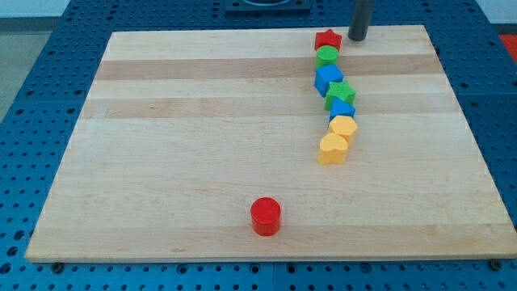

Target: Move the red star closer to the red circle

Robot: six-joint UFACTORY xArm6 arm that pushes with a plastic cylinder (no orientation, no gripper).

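The task looks barely begun, if at all. The red star [328, 39] sits near the board's [161, 162] top edge, at the head of a crooked column of blocks, while the red circle [265, 216] stands alone near the view's bottom, left of the column and well apart from it. Nearly the whole depth of the board lies between the two. The rod has no jaws and holds nothing; its tip [357, 38] rests on the board just to the right of the star, level with it, and whether it touches the star cannot be told. Directly below the star comes a green circle [327, 56], touching or almost touching it, then a blue block [328, 79], a green star [340, 93], a blue triangle [342, 109] and two yellow blocks, the upper one [344, 127] and the lower one [333, 149]. What remains, then, is essentially everything: the star must be slid out of the column and brought down and leftward toward the circle. From where the tip stands, a push would likely send the star left, clear of the green circle, after which the tip would need to get above the star to drive it down the board.
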